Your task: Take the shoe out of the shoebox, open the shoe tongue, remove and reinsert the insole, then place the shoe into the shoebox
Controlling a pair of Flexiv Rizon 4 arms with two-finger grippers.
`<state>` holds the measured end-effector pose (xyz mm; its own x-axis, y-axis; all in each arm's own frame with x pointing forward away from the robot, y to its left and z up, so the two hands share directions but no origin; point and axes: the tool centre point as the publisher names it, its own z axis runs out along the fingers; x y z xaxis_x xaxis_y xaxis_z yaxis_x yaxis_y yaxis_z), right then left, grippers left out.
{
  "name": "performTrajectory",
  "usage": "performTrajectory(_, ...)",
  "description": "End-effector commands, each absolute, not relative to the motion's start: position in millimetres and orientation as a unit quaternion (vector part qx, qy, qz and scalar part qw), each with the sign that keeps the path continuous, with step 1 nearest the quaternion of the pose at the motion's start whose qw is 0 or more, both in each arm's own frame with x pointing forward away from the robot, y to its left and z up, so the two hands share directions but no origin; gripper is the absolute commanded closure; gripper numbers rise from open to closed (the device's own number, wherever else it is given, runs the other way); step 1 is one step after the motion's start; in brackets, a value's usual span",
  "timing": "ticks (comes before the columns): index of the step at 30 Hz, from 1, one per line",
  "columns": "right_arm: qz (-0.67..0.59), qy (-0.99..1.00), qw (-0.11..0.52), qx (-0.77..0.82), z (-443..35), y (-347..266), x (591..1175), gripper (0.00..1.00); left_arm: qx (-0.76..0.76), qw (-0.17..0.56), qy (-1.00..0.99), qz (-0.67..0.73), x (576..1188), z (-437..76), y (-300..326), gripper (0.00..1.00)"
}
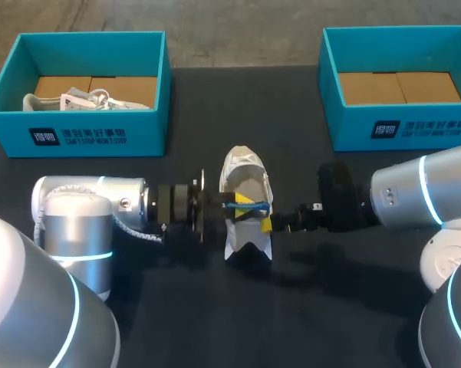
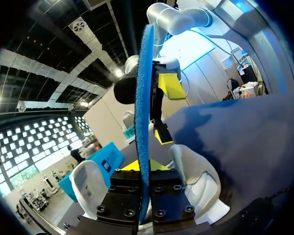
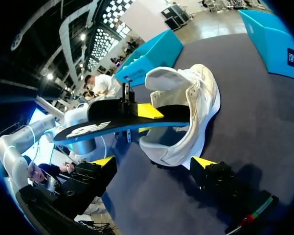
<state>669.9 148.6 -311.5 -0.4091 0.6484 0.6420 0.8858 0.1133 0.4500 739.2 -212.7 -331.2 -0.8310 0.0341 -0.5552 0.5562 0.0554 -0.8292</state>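
A white shoe point(image 1: 245, 180) lies in the middle of the dark table, opening up. My left gripper point(image 1: 244, 202) comes in from the left and is shut on the insole point(image 1: 249, 208), which it holds on edge across the shoe's opening. In the left wrist view the insole point(image 2: 143, 98) is a thin blue strip rising out of my left gripper point(image 2: 143, 166), with the shoe point(image 2: 198, 176) beyond. My right gripper point(image 1: 271, 222) stands open just right of the shoe. In the right wrist view its fingers point(image 3: 103, 161) straddle the shoe point(image 3: 195, 98) and the black-topped insole point(image 3: 112, 125) without touching.
A teal shoebox point(image 1: 84, 134) at the back left holds a second white shoe point(image 1: 80, 100). Another teal shoebox point(image 1: 403, 126) stands at the back right, only cardboard showing inside. Both are well behind the arms.
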Motion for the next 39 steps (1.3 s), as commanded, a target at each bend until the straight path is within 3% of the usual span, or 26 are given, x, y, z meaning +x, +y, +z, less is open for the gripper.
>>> performTrajectory(1, -0.408, -0.732, 0.141, -0.527, -312, 153, 670, 0.0, 0.209, 0.197, 0.701, -0.652, 747, -337, -218, 1.0)
performTrajectory(9, -0.408, -0.732, 0.141, -0.527, -312, 153, 670, 0.0, 0.2, 0.199, 0.707, -0.649, 746, -337, -214, 0.98)
performTrajectory(12, -0.408, -0.732, 0.141, -0.527, -312, 153, 670, 0.0, 0.199, 0.2, 0.702, -0.654, 742, -331, -213, 0.72)
performTrajectory(23, -0.408, -0.732, 0.141, -0.527, -312, 153, 670, 0.0, 0.205, 0.203, 0.691, -0.663, 732, -317, -211, 0.77)
performTrajectory(25, -0.408, -0.732, 0.141, -0.527, -312, 153, 670, 0.0, 0.207, 0.2, 0.691, -0.664, 731, -317, -211, 0.84)
performTrajectory(26, -0.408, -0.732, 0.141, -0.527, -312, 153, 670, 0.0, 0.21, 0.197, 0.692, -0.662, 730, -318, -212, 1.0)
performTrajectory(39, -0.408, -0.732, 0.141, -0.527, -312, 153, 670, 0.0, 0.232, 0.194, 0.71, -0.636, 735, -338, -218, 1.0)
